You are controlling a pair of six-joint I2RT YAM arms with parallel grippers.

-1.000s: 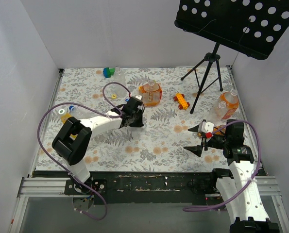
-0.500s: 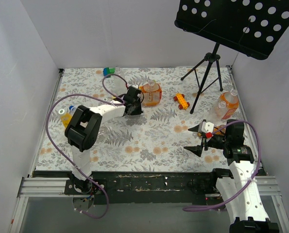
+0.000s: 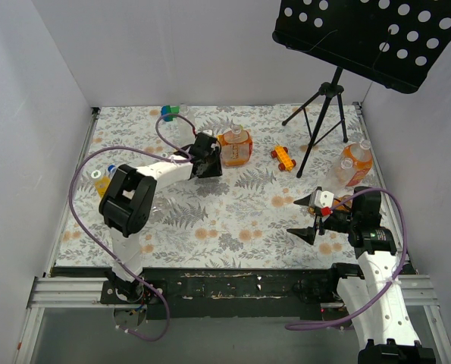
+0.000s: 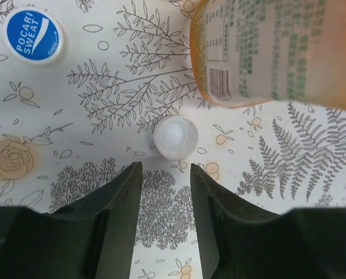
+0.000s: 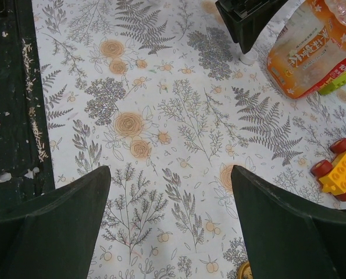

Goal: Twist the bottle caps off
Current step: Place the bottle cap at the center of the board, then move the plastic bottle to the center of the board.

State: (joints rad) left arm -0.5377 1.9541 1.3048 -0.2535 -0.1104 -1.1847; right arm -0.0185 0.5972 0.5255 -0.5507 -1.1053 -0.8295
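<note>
White cap (image 4: 175, 137) just beyond left gripper (image 4: 166, 168), jaws slightly apart, seemingly untouched, right gripper (image 5: 170, 171) wide.

Robot lab test booth: white panel walls (image 3: 172, 53); aluminium frame rail (image 3: 66, 292); floral cloth (image 3: 240, 220); perforated black stand (image 3: 361, 34).

My table (image 3: 233, 220) has a white top printed with grey ferns and orange flowers. A white cap (image 4: 175, 137) lies loose on it just beside the orange bottle (image 3: 235, 146), with a blue cap (image 4: 32, 35) off to one side. I also see a toy car (image 3: 283, 158), a tripod (image 3: 314, 138), a block (image 3: 170, 112) beside a clear bottle (image 3: 184, 120), a right-hand bottle (image 3: 357, 162) and a yellow bottle (image 3: 102, 182)
</note>
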